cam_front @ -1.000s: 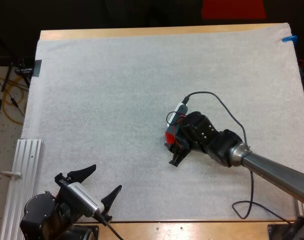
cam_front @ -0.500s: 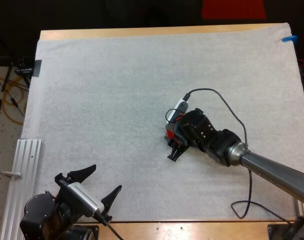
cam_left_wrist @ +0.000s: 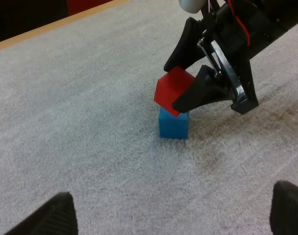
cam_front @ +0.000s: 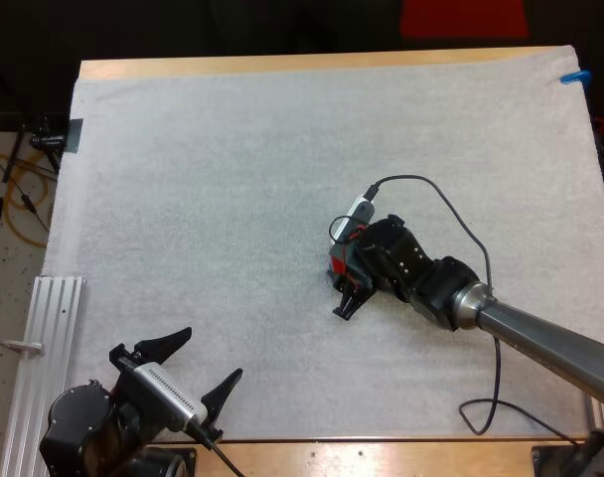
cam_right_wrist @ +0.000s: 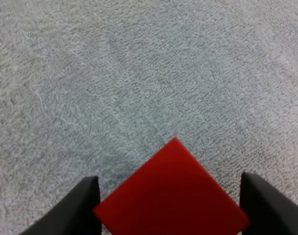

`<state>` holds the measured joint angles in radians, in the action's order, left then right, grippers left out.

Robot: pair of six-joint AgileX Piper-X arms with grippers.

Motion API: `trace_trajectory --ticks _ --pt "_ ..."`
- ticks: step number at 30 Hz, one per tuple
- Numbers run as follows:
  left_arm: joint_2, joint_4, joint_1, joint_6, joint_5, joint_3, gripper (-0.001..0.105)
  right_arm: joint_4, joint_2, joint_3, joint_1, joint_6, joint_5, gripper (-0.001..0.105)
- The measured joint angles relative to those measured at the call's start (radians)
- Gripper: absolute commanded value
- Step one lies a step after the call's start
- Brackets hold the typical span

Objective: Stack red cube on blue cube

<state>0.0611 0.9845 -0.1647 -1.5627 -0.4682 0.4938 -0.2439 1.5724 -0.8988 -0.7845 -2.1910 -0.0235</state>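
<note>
One red cube (cam_left_wrist: 172,90), clamped in my right jaws, sits tilted on the blue cube (cam_left_wrist: 173,123). My left jaws stand apart.

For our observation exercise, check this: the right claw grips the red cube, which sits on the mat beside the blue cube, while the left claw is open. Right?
Not quite. The left wrist view shows the red cube on top of the blue cube, not beside it. The right claw does grip it, and the left claw is open.
</note>
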Motion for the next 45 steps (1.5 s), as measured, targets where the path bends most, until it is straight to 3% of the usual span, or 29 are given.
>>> trace_trajectory --ticks 16,18,20,22,35,45 --pt "0.0 0.0 0.0 0.0 0.0 0.0 0.076 0.019 0.037 -0.002 0.0 0.036 -0.026 0.022" --pt "0.0 0.0 0.0 0.0 0.0 0.0 0.076 0.019 0.037 -0.002 0.0 0.036 -0.026 0.034" --pt "0.0 0.0 0.0 0.0 0.0 0.0 0.076 0.019 0.037 -0.002 0.0 0.044 -0.026 0.055" --pt "0.0 0.0 0.0 0.0 0.0 0.0 0.076 0.021 0.037 -0.002 0.0 0.055 -0.026 0.068" --pt "0.0 0.0 0.0 0.0 0.0 0.0 0.076 0.011 -0.043 -0.002 0.0 0.078 -0.049 0.069" --pt "0.0 -0.01 0.0 0.0 -0.032 0.0 0.076 -0.187 -0.298 -0.002 0.034 0.148 -0.041 0.069"
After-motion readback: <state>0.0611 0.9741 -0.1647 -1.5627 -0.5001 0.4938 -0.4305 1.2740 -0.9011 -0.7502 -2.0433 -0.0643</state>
